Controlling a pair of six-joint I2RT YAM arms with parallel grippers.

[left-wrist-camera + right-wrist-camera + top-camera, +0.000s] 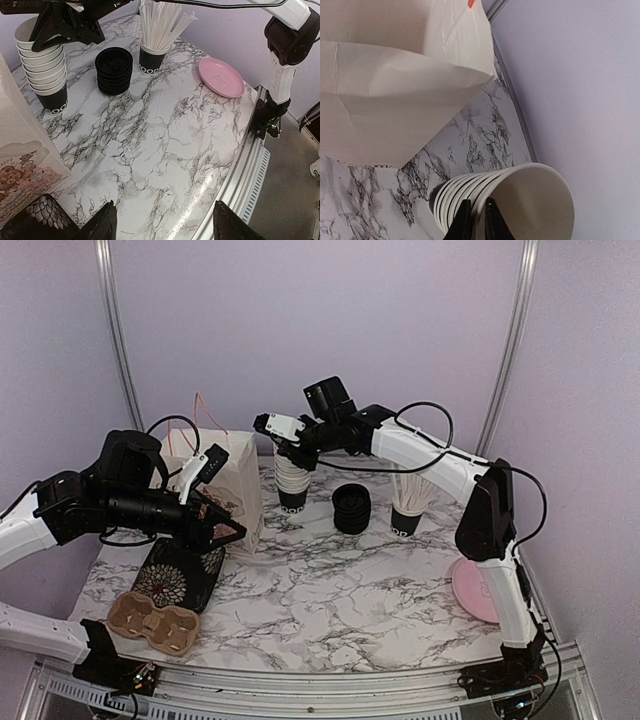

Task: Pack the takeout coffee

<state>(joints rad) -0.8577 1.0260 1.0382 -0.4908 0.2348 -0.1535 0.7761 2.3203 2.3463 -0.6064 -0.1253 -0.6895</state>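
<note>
No lidded takeout coffee is in view. A stack of nested white-lined black cups (291, 483) (47, 75) (470, 200) stands at the back of the table. My right gripper (290, 452) (477, 202) reaches down onto it and is shut on the rim of the top cup, one finger inside and one outside. My left gripper (215, 530) (165, 220) hovers open above bare marble on the left, beside the white paper bag (228, 480) (20, 150) (395, 100), with nothing between its fingers.
A stack of black lids (351, 508) (114, 70) and a black cup of white straws (407, 508) (152, 57) stand right of the cups. A pink plate (475, 590) (221, 76) lies at the right edge. A cardboard cup carrier (153, 623) and a black patterned pouch (180, 575) lie front left.
</note>
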